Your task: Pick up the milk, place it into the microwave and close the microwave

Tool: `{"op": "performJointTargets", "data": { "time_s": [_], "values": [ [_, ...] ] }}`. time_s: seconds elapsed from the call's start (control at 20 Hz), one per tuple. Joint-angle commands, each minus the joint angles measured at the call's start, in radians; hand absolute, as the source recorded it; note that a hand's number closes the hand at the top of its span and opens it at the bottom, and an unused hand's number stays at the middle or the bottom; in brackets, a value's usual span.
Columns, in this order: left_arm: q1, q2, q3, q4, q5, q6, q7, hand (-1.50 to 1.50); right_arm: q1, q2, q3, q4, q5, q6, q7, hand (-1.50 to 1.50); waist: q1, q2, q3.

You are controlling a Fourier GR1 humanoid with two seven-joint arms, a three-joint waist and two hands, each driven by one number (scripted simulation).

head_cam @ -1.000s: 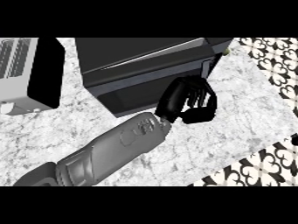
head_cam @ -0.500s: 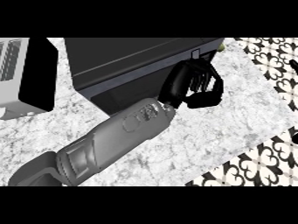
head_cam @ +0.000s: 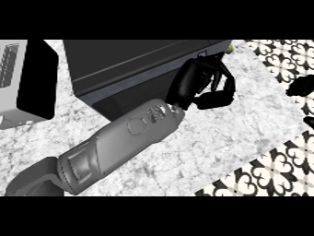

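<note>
Black left hand (head_cam: 207,85) sits at the microwave's (head_cam: 132,62) right corner, upper centre.
Fingers (head_cam: 220,92) curl together on nothing visible, probably pushing it closed.

I saw the left robot hand (head_cam: 201,83), fingers curled, against the right front corner of the dark microwave (head_cam: 132,64). A toaster (head_cam: 6,78) stood left of it on the marbled worktop (head_cam: 241,133). The right robot hand (head_cam: 312,90) showed at the right edge.
</note>
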Motion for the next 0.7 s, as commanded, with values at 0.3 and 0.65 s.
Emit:
{"op": "performJointTargets", "data": {
  "time_s": [0.3,0.65],
  "values": [
    [-0.046,-0.027,0.010,0.054,0.030,0.018,-0.006,1.50,-0.025,-0.012,0.080,-0.143,-0.029,0.139,-0.006,1.50,-0.035,0.007,0.004],
    [-0.027,-0.026,0.004,0.052,0.041,0.052,-0.019,1.50,-0.017,-0.015,0.102,-0.224,-0.067,0.141,0.035,1.50,-0.061,0.007,0.004]
  ]
}}
